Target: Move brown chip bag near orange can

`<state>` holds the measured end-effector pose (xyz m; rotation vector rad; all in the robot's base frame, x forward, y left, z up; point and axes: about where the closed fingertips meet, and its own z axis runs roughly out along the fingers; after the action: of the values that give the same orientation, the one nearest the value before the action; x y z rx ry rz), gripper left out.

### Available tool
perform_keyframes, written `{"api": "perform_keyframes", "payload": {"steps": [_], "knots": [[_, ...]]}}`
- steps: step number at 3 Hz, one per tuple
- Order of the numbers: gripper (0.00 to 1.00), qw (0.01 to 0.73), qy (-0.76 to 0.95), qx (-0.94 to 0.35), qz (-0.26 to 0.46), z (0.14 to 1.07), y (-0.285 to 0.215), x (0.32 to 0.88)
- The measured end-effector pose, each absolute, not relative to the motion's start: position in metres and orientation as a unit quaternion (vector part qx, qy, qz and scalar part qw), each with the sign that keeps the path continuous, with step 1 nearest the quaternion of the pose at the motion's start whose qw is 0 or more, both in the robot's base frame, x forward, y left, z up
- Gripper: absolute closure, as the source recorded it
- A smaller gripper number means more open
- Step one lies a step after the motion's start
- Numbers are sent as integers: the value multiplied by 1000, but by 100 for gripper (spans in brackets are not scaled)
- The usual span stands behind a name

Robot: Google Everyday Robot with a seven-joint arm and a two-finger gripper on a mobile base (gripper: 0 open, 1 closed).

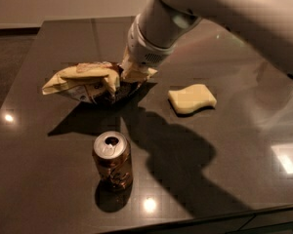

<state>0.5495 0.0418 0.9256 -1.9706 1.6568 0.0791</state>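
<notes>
The brown chip bag (88, 83) is crinkled, dark brown with cream-tan ends, and hangs just above the dark table (49, 43) at the middle left. My gripper (131, 75) is shut on the bag's right end and holds it up, with the big white arm reaching in from the upper right. The orange can (113, 160) stands upright near the table's front edge, below the bag and a little to its right. A gap of dark table lies between bag and can.
A pale yellow wavy sponge (192, 99) lies to the right of the bag. The arm's shadow falls across the table's middle. The front table edge runs just below the can.
</notes>
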Motion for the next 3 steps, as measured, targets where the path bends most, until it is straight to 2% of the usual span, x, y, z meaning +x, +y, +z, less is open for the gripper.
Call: {"api": "perform_keyframes", "payload": {"steps": [2, 3], "knots": [[99, 271, 562, -778, 80, 911, 7, 484], [77, 267, 542, -791, 95, 905, 0, 465]]}}
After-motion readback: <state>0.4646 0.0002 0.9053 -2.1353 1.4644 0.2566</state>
